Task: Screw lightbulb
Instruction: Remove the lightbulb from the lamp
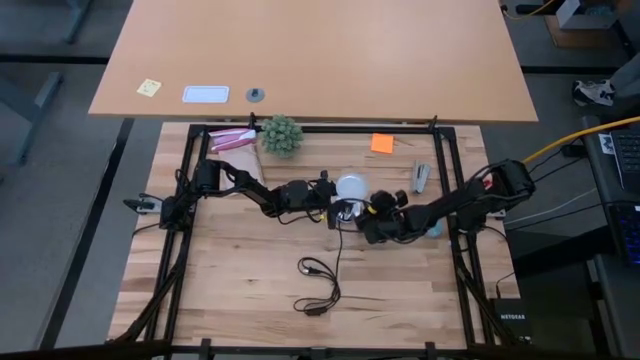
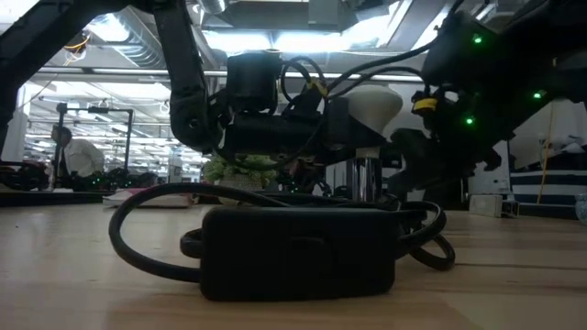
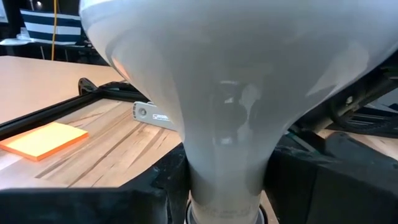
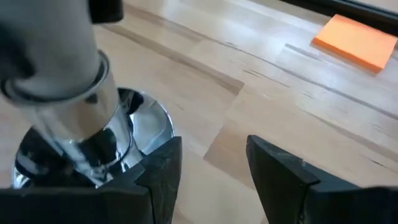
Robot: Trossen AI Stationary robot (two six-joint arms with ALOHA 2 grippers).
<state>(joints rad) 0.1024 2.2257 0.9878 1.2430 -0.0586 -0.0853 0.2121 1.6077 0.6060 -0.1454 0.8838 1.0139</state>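
The white frosted lightbulb (image 1: 352, 186) stands dome up at the table's middle. Its narrow base (image 4: 59, 68) sits in the silvery socket (image 4: 99, 146), which has a round disc foot on the wood. The bulb also shows in the low view (image 2: 371, 103) and fills the left wrist view (image 3: 224, 81). My left gripper (image 1: 335, 195) comes from the table's left and is shut on the bulb. My right gripper (image 4: 214, 180) comes from the right. It is open and low over the table just beside the socket. My left gripper pinches the bulb's narrow neck (image 3: 224, 168), just above the screw base, between its two fingers (image 3: 155, 193). The fingers come in about level from the table's left. The bulb stands upright with its base in the socket. My right gripper has the outer side of one finger (image 4: 158, 177) by the socket's disc rim (image 4: 152, 124); I cannot tell whether they touch.
The socket's black cord with its switch box (image 1: 318, 290) loops toward the near edge and fills the low view's front (image 2: 293, 243). A green plant (image 1: 281, 134), an orange note pad (image 1: 382, 143), a grey tool (image 1: 421, 178) and a pink packet (image 1: 232, 139) lie toward the far edge.
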